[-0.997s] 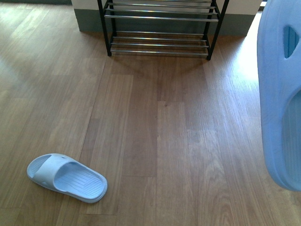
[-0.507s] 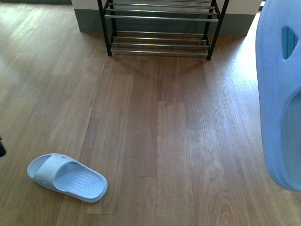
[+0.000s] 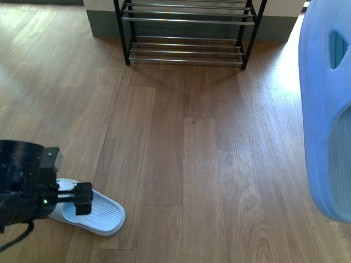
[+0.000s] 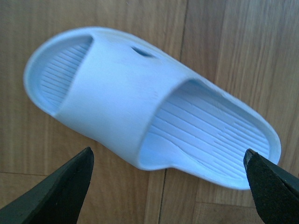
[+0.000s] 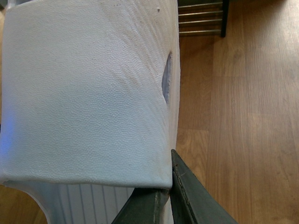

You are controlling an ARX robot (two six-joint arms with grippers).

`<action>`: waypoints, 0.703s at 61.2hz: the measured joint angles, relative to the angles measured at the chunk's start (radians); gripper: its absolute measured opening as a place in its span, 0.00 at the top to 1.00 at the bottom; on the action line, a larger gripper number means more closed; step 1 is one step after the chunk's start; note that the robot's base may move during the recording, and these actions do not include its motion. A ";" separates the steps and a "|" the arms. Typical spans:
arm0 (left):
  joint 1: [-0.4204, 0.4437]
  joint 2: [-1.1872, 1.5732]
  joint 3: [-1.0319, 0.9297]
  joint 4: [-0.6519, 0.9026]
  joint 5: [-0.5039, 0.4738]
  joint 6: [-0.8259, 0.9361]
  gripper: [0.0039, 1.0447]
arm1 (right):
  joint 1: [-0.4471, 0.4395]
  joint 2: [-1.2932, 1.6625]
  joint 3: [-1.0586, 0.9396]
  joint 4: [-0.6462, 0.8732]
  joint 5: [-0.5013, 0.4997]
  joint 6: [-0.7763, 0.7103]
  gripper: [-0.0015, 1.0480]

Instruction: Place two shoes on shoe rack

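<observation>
Hovering over the floor slide (image 4: 117,93), the left claw (image 4: 170,184) has its fingers spread wide, one tip off a long side of the sole and the other over its heel end, with nothing between them yet. That spread looks meant for a pinch across the slide, probably at the strap or a side wall, once the claw drops lower. From the front this slide lies flat on the wood floor (image 3: 208,164) at about 7 o'clock, sole down, partly hidden by the arm. The right claw (image 5: 170,186) is clamped on the edge of the held slide (image 5: 84,93), which hangs lifted off the floor at 3 o'clock, close to the camera. Holding it up likely keeps it ready while the other is collected. The rack (image 3: 186,52) stands at 12 o'clock, well apart from both, and its visible rods are bare.
</observation>
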 joint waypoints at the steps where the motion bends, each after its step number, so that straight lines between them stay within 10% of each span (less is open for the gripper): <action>1: -0.003 0.007 0.003 0.000 0.000 0.000 0.09 | 0.000 0.000 0.000 0.000 0.000 0.000 0.99; 43: -0.018 0.205 0.208 -0.046 -0.229 -0.113 0.09 | 0.000 0.000 0.000 0.000 0.000 0.000 0.99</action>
